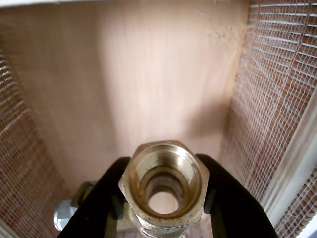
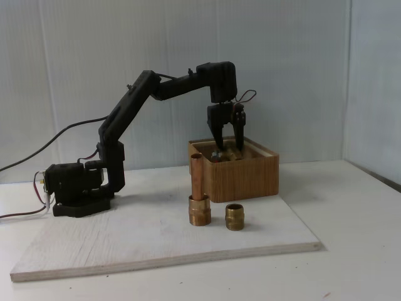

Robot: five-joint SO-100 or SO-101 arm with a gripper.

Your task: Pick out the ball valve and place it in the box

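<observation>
Clamped on valve (image 1: 164, 186) inside box (image 2: 250, 179); may bounce or stick to gripper (image 1: 164, 198) if dropped high.

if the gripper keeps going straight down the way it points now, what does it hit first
Most likely the wooden floor of the box. The gripper points down into the box, shut on the ball valve, so the valve would probably touch the floor before the fingers; depth is unclear.

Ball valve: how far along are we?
Pickup looks done: the claw grips the ball valve on both sides. In hand: the wrist view shows it inside the box, above the floor. Left: release it and withdraw. The pipe fitting and nipple sit outside.
</observation>
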